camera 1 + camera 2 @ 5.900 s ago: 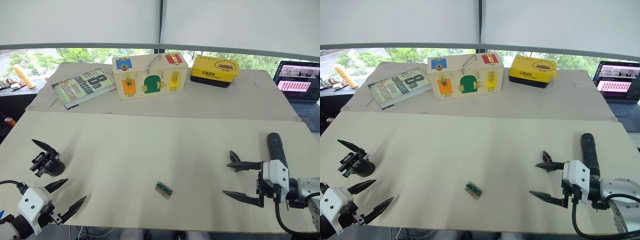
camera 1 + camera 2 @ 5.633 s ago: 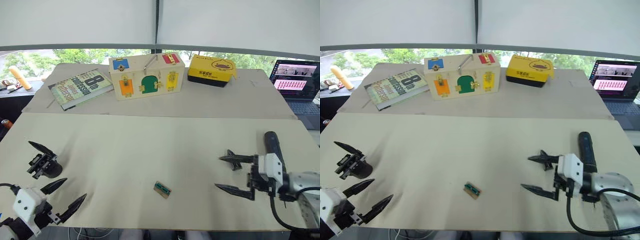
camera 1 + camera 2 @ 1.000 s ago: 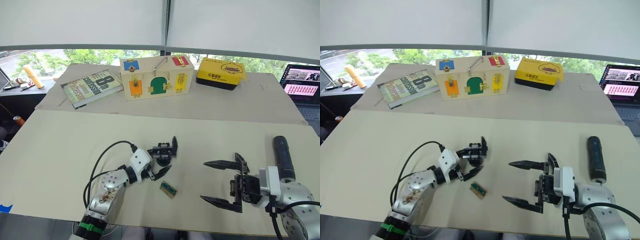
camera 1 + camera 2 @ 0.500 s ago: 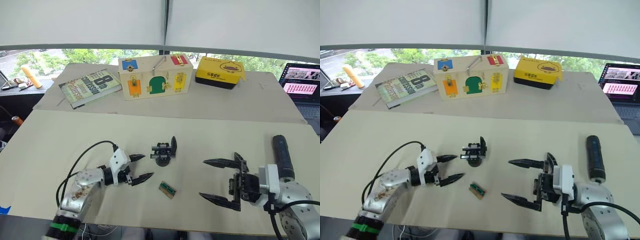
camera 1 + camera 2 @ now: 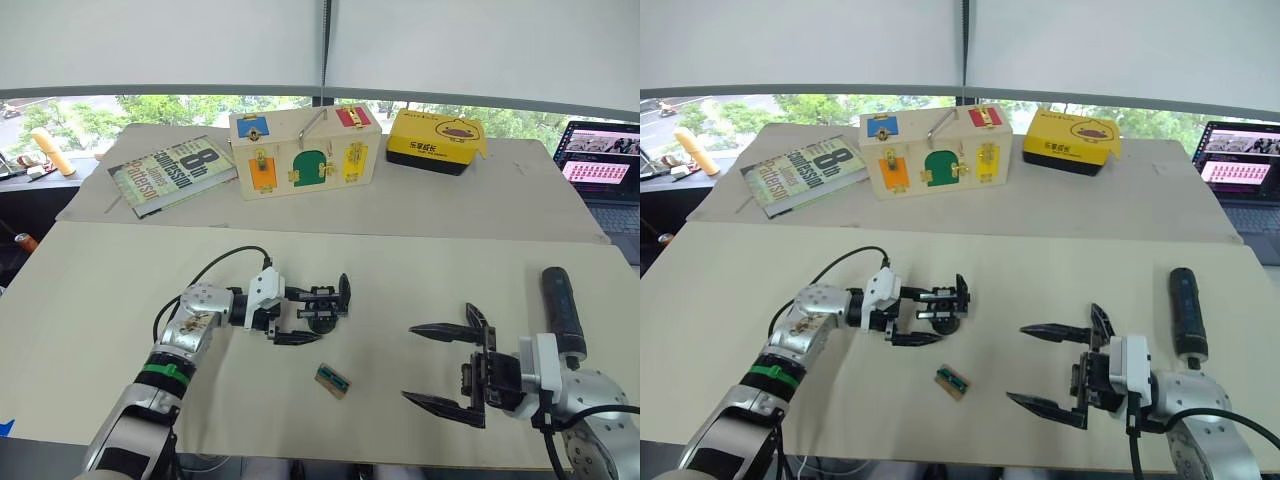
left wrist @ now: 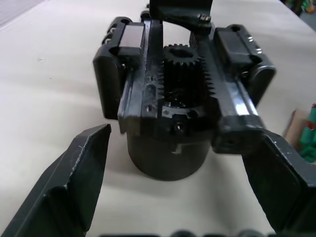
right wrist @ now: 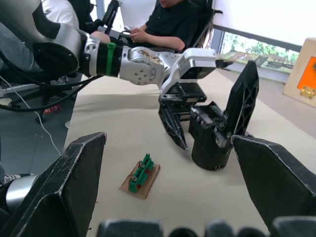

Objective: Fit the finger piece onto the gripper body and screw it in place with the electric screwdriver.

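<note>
With my left gripper (image 5: 297, 316) spread around the small black blocky gripper body (image 5: 325, 302), I should centre it before clamping; right gripper (image 5: 440, 365) waits agape.

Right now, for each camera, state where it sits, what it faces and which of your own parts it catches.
Head views: look forward and down over the table; both arms show.
Left wrist view: looks along the open left hand, closely at the gripper body.
Right wrist view: looks along the open right hand, toward the gripper body and the left hand.
Shared: the gripper body in all views.
</note>
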Robot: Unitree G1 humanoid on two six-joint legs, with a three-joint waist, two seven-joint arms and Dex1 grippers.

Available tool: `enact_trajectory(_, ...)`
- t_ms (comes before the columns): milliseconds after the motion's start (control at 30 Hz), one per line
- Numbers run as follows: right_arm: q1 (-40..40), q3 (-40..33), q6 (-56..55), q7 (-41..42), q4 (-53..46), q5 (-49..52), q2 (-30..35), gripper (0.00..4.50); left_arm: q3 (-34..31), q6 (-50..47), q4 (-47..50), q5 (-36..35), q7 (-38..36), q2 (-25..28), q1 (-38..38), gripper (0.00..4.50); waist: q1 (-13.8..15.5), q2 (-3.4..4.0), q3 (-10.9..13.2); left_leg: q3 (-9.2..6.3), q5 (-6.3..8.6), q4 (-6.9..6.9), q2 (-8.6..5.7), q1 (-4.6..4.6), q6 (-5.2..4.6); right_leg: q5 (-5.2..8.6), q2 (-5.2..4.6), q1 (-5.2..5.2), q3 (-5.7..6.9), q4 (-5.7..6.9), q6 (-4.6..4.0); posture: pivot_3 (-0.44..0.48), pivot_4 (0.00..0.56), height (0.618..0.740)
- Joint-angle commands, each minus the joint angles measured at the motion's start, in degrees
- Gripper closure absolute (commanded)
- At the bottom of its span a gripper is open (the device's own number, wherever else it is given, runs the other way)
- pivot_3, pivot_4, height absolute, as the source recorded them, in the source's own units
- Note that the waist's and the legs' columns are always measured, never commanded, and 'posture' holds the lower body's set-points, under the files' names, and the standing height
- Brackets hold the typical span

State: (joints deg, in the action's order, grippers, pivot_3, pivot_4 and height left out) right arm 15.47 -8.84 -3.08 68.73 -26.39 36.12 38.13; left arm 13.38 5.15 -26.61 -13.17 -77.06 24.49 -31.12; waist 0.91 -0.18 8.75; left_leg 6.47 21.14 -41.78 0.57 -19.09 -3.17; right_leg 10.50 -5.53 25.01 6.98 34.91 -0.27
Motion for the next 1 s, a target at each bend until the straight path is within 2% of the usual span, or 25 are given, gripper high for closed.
enact_trajectory(33, 0.7, -2.3, -1.1, 0.1, -2.2, 0.7, 0.6, 0.0, 0.5, 3.5, -1.8, 1.3, 0.0, -2.0, -0.9, 0.28, -0.1, -0.01, 0.0, 0.0, 0.0, -0.01, 0.0, 0.03, 0.0, 0.0, -0.02, -0.02, -0.04, 0.02, 0.0, 0.0, 0.15, 0.74)
enact_trajectory(233, 2.8, -2.6, -2.1, -0.2, -2.9, 0.1, -0.1, 0.0, -1.5, 5.4, -5.9, 1.4, 1.1, -4.1, -1.6, 0.28, -0.2, -0.02, 0.0, -0.02, -0.02, -0.03, 0.07, 0.07, 0.04, -0.02, 0.0, -0.02, -0.09, 0.06, -0.03, 0.0, 0.15, 0.74)
enact_trajectory(333, 3.4, -2.8, -2.7, 0.1, -2.6, -0.1, -0.3, 0.0, -1.7, 6.8, -6.6, 2.3, 0.4, -3.0, -0.9, 1.11, -0.2, -0.02, 0.0, -0.02, -0.03, -0.03, 0.08, 0.08, 0.04, -0.03, -0.01, -0.02, -0.09, 0.07, -0.05, 0.0, 0.15, 0.74)
enact_trajectory(400, 3.6, -2.8, -2.9, 0.2, -2.5, -0.1, -0.3, 0.0, -2.0, 6.5, -5.5, 2.0, 0.3, -2.4, -0.1, 2.05, -0.2, -0.02, 0.0, -0.03, -0.03, -0.03, 0.09, 0.08, 0.04, -0.04, -0.01, -0.01, -0.09, 0.06, -0.06, 0.0, 0.15, 0.74)
enact_trajectory(433, 3.5, -2.8, -3.0, 0.3, -2.3, -0.1, -0.3, 0.0, -2.3, 6.3, -4.7, 1.8, 0.8, -2.0, 0.8, 2.13, -0.3, -0.02, 0.0, -0.02, -0.03, -0.03, 0.1, 0.09, 0.04, -0.04, -0.01, -0.01, -0.1, 0.07, -0.07, 0.0, 0.15, 0.74)
enact_trajectory(533, 3.3, -2.5, -3.5, 0.5, -1.8, -0.2, -0.3, 0.0, -3.7, 4.9, -0.7, 0.6, 3.0, -1.8, 3.9, 2.12, -0.5, -0.02, 0.0, -0.02, -0.02, -0.03, 0.15, 0.11, 0.04, -0.07, 0.02, 0.0, -0.11, 0.07, -0.12, 0.0, 0.15, 0.74)
enact_trajectory(700, 2.7, -1.8, -3.9, 1.0, -1.1, -0.3, -0.3, 0.0, -7.2, -7.6, 17.8, -2.2, 15.7, -3.8, 11.5, 2.12, -0.2, -0.04, 0.0, -0.1, -0.02, -0.03, 0.23, 0.07, 0.04, -0.1, -0.05, 0.05, -0.12, 0.07, -0.19, 0.0, 0.15, 0.74)
enact_trajectory(867, 1.5, -1.2, -3.5, 1.2, -0.9, -0.5, -0.3, 0.0, -6.4, -15.6, 32.1, 2.0, 31.0, -7.4, 17.6, 2.12, 0.6, -0.06, 0.0, -0.17, -0.01, -0.04, 0.2, 0.0, 0.0, -0.12, -0.23, 0.06, -0.13, 0.06, -0.16, 0.0, 0.15, 0.74)
enact_trajectory(1000, 0.4, -0.6, -2.8, 1.2, -0.9, -0.3, -0.2, 0.0, -3.8, -17.5, 35.5, 5.7, 37.4, -9.8, 20.2, 2.12, 0.9, -0.06, 0.0, -0.19, 0.0, -0.04, 0.17, -0.03, -0.02, -0.12, -0.23, 0.07, -0.09, 0.04, -0.16, 0.0, 0.15, 0.74)
